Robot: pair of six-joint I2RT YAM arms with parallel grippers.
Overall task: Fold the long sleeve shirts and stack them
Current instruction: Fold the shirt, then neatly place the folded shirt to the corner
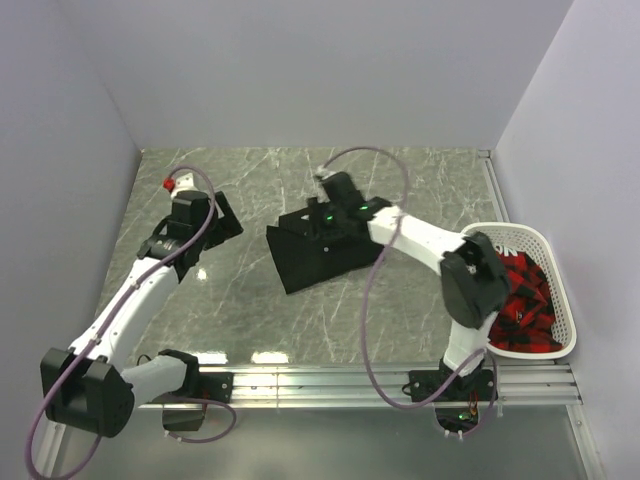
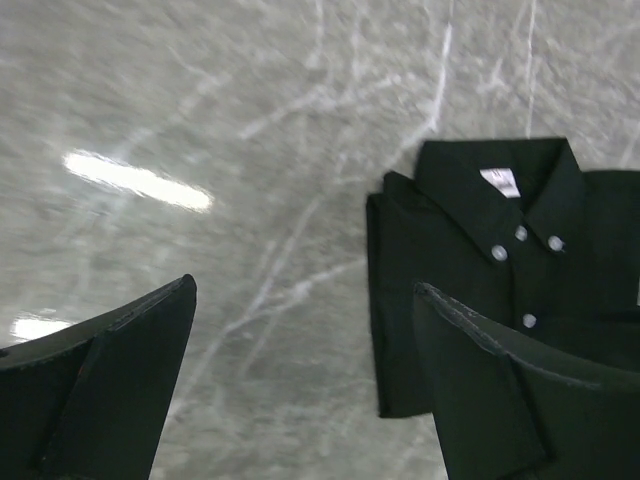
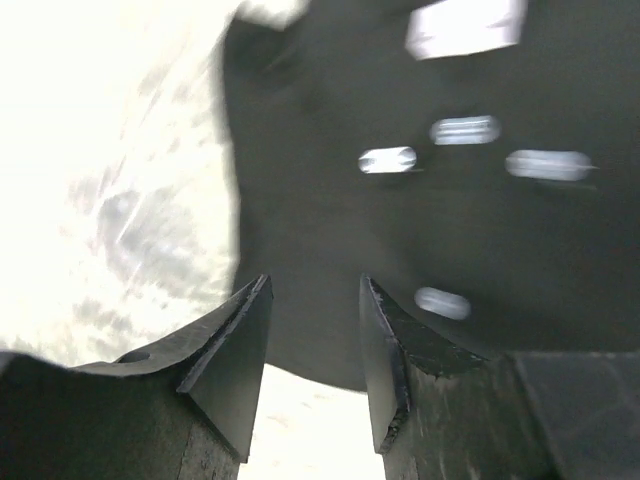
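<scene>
One long sleeve shirt (image 1: 312, 262), plain black, lies folded at the middle of the table, collar and pale buttons (image 2: 499, 253) facing up. The left wrist view shows it (image 2: 470, 250) to the right. My left gripper (image 1: 220, 243) hovers left of the shirt, open wide (image 2: 305, 285), with only bare table between its fingers. My right gripper (image 1: 318, 222) hangs over the shirt's far part. Its jaws (image 3: 315, 280) stand apart with nothing between them, the blurred black shirt (image 3: 300, 200) just beyond the tips.
A white basket (image 1: 520, 232) with red and black cloth items (image 1: 520, 300) stands at the right edge beside the right arm's base. Grey marble tabletop (image 1: 230, 300) surrounds the shirt. White walls close in the left, back and right sides.
</scene>
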